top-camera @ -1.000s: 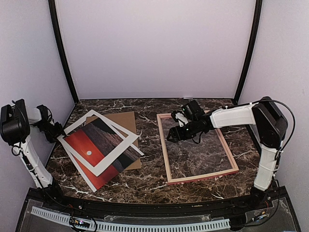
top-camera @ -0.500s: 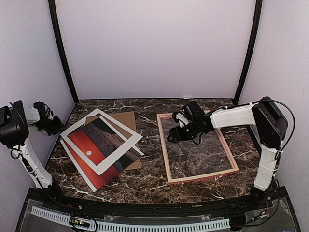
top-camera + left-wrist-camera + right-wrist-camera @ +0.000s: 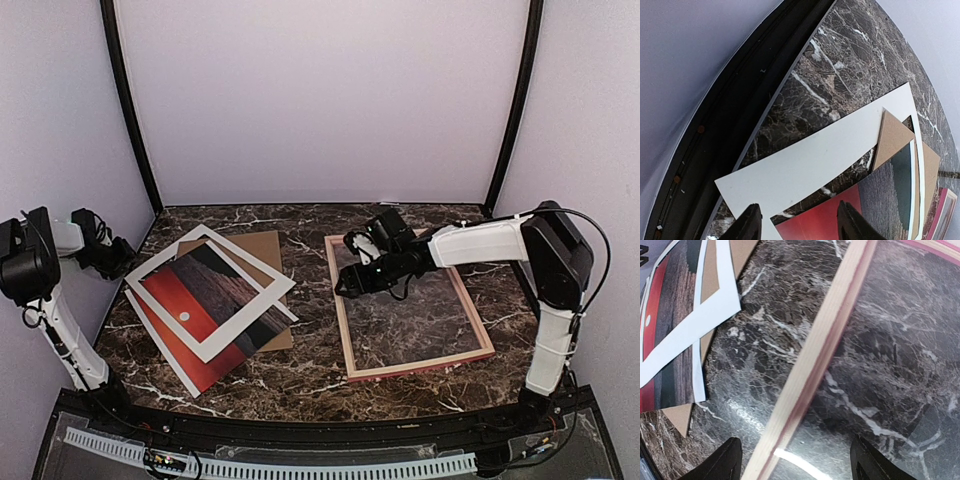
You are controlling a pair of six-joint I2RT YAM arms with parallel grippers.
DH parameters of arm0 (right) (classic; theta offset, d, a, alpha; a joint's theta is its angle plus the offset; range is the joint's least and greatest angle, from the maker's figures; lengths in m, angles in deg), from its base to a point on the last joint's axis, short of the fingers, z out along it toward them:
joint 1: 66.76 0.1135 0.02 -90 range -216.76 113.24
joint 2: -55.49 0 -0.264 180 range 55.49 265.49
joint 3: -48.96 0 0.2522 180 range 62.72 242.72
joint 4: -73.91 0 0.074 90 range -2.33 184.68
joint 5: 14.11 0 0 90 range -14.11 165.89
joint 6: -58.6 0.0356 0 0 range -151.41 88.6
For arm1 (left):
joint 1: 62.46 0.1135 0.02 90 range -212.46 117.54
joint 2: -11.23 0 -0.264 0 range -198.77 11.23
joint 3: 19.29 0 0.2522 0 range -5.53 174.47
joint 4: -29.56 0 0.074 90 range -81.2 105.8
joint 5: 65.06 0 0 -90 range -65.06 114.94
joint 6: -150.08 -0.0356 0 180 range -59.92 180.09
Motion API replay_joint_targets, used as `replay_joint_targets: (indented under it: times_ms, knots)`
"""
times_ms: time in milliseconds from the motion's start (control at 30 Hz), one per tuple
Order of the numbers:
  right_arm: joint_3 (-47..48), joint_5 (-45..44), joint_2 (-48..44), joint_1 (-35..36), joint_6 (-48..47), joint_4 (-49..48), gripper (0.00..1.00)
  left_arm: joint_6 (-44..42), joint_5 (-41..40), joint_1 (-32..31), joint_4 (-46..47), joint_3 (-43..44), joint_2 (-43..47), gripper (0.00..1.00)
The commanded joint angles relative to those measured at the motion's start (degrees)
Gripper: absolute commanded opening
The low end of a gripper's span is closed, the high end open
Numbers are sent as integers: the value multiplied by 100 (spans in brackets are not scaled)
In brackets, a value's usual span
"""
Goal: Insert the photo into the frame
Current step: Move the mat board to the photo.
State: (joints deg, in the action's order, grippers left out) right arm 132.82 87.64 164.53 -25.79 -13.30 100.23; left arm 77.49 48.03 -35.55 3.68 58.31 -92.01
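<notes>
The photo (image 3: pixel 170 295), a red sunset print, lies flat at the left on a brown cardboard board (image 3: pixel 262 245). A wide white border (image 3: pixel 250 257) with an open window lies askew over it. My left gripper (image 3: pixel 113 260) is open and empty, just left of the border's left corner; in the left wrist view it (image 3: pixel 801 226) hangs over the white border (image 3: pixel 815 160) and the red print (image 3: pixel 825 220). The frame (image 3: pixel 340 310), pink light wood with a clear pane, lies at the right. My right gripper (image 3: pixel 345 286) is open and straddles its left rail (image 3: pixel 825 340).
The dark marble table (image 3: pixel 310 370) ends at black corner posts and grey walls close behind both arms. The table's black edge strip (image 3: pixel 740 115) runs right beside the left gripper. The cardboard's corner (image 3: pixel 677 422) shows beside the frame.
My left gripper has moved up a little from the white border's corner, and the border has shifted slightly. My right gripper has moved left over the frame's left rail.
</notes>
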Motion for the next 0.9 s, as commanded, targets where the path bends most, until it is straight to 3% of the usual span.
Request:
replay_joint_targets:
  times_ms: [0,400,867]
  knots:
    - [457,-83,105,238,26,-16,76,141,-31,-269,-180,137,-93,55]
    - [830,-313,294,515,57,248,76,644,-101,-1611,-73,79,-423,56]
    - [857,-364,367,534,140,328,76,209,-375,-3372,-366,-37,-453,53]
